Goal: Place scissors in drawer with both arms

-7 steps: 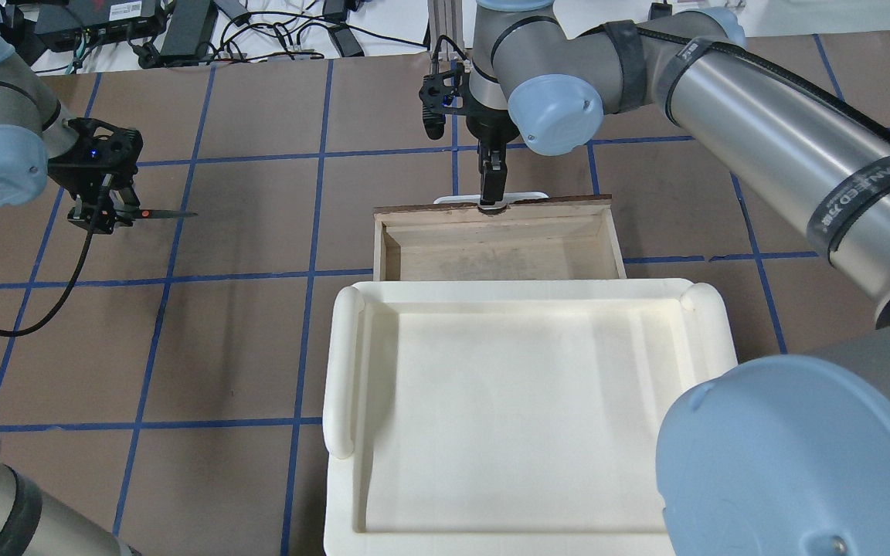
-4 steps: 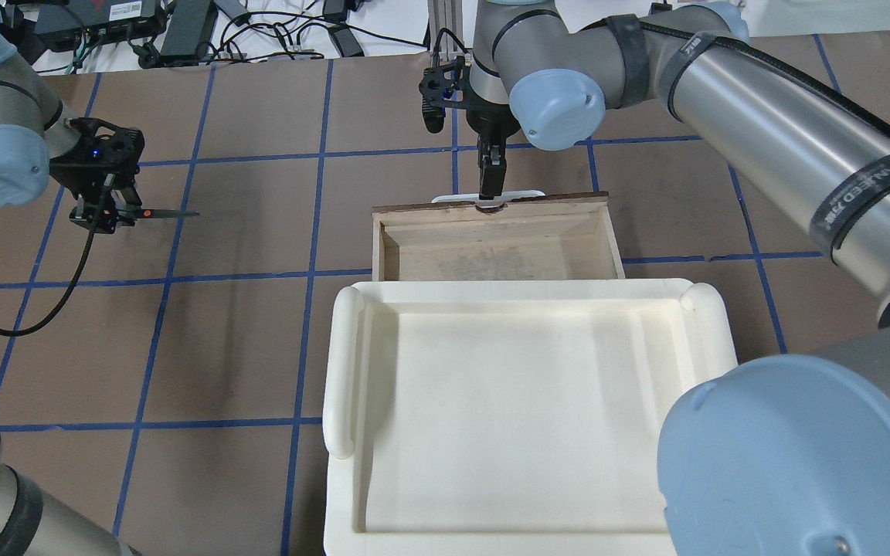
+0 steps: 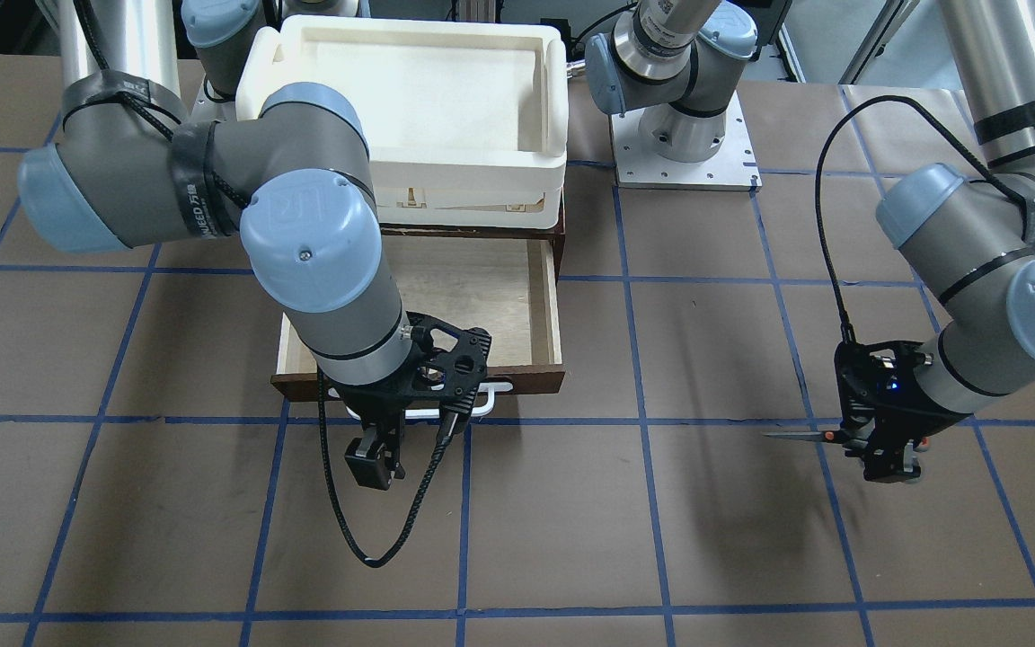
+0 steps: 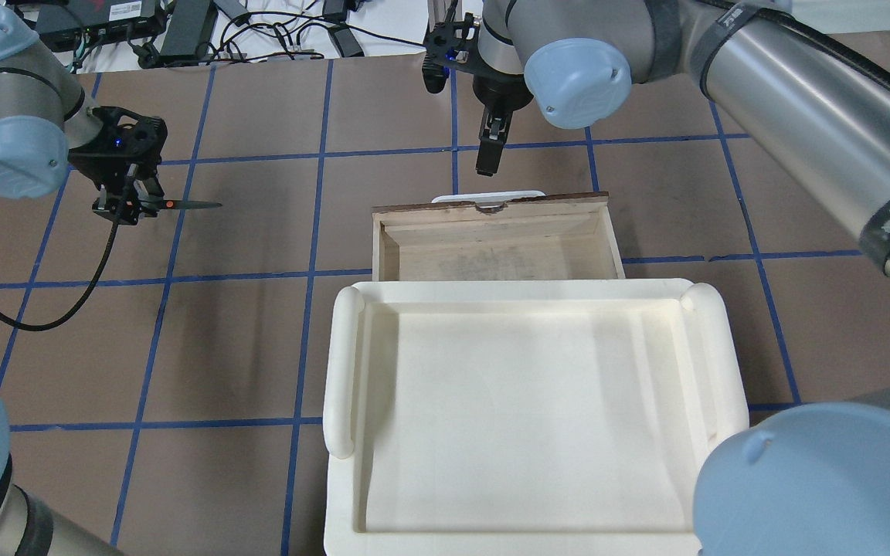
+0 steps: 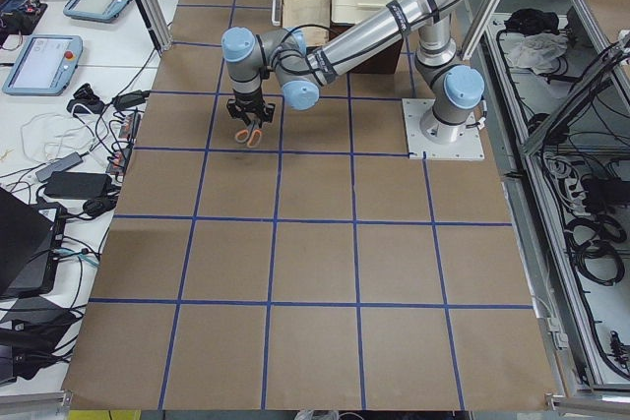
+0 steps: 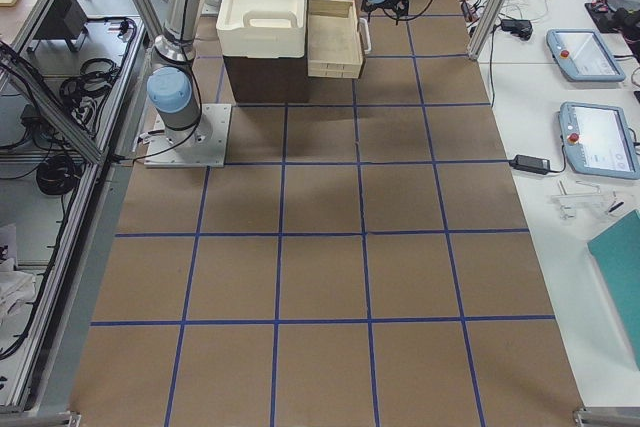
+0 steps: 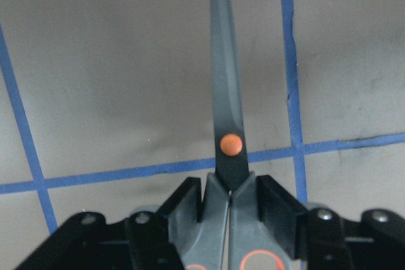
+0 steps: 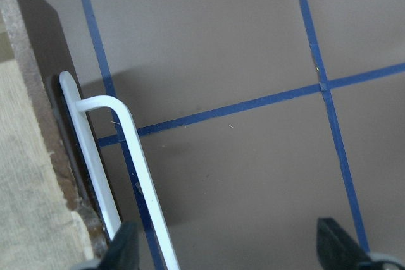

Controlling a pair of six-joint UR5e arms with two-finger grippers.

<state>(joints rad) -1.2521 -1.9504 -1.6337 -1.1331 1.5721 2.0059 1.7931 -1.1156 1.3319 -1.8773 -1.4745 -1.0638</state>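
My left gripper (image 4: 127, 202) is shut on the scissors (image 4: 182, 205) by their grey handles, holding them level above the table left of the drawer, blades pointing toward it. The left wrist view shows the closed blades and orange pivot dot of the scissors (image 7: 229, 124) between the pads (image 7: 273, 199). The drawer (image 4: 491, 203) stands pulled open, its pale wood interior bare, under the cream-white tray. My right gripper (image 4: 489, 158) is open and empty, hovering just beyond the white bar handle (image 4: 489, 196). The right wrist view shows the handle (image 8: 107, 156) at left between wide-apart fingertips (image 8: 123, 248).
The cream-white plastic tray (image 4: 343, 371) sits on the dark cabinet over the back of the drawer. Both arm bases stand behind it. A black cable (image 4: 43, 309) hangs in a loop from the left wrist. Blue tape lines grid the brown table.
My right gripper was down at the drawer's handle; it has lifted off and drawn away from the drawer. My left gripper has shifted slightly right with the scissors.
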